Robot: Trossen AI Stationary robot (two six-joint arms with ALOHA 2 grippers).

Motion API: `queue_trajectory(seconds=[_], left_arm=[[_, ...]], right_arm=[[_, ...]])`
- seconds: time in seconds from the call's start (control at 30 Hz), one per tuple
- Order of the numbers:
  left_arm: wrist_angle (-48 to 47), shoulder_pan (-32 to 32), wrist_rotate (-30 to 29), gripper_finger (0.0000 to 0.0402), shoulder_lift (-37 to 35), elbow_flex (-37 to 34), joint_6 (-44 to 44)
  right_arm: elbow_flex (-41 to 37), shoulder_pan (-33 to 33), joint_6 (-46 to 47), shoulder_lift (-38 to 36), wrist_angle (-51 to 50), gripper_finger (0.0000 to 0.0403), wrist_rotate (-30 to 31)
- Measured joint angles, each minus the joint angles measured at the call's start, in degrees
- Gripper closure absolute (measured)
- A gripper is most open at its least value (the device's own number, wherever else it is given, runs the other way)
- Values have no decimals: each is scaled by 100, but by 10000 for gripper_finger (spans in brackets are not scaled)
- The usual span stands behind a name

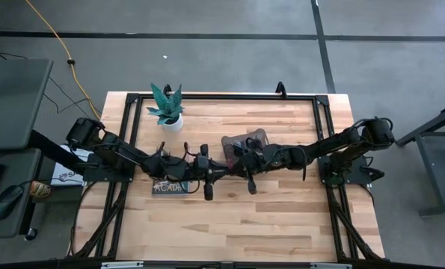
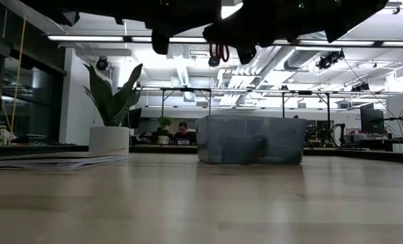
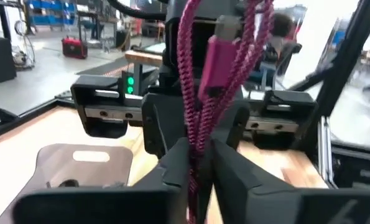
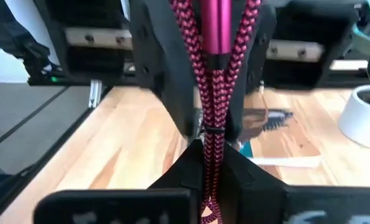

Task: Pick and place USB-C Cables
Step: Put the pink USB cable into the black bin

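USB-C cable (image 4: 212, 118), red-and-black braided, hangs above the desk (image 1: 229, 217), pinched from both sides: right end effector (image 4: 211, 163) clenched on it, left end effector (image 3: 197, 163) also gripping. Beyond: clear bin (image 2: 250, 139), potted plant (image 2: 110, 115).

We see a potted plant (image 1: 167, 108) at the table's (image 1: 229, 224) far edge, a book (image 1: 170, 187) — a clear bin (image 2: 250, 139) — a yellow cord (image 1: 57, 43) on the floor.
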Motion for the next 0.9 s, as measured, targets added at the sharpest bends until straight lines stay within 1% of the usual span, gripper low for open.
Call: queue_trajectory(seconds=[0.13,0.23,0.3,0.4,0.47,0.57,0.6,0.73,0.8,0.9], left_arm=[[-855,-6,-57,312,-444,-3,-20],[-1291,-54,-104,281,-833,-12,-46],[-1510,-98,-145,265,-1101,-119,-48],[-1504,-210,-432,248,-1571,-462,19],[-1225,-306,-644,241,-1910,-767,112],[-794,-395,-797,235,-2473,-1304,239],[-567,-420,-781,234,-2621,-1441,260],[-285,-433,-702,234,-3201,-1992,343],[-333,-430,-662,233,-3391,-2167,344],[-328,-370,-650,234,-3488,-2271,258]], right_arm=[[-4,-4,-8,-158,-407,390,31],[-6,-4,-124,-390,-724,398,49],[-60,-2,-149,-585,-765,397,90],[-379,46,-204,-940,-684,398,329],[-767,63,-161,-1255,-531,399,528],[-1357,40,-8,-1738,11,399,677],[-1520,18,1,-1886,219,400,731],[-2018,9,16,-2464,661,400,853],[-2135,9,45,-2695,683,400,850],[-2150,17,39,-2816,680,400,851]])
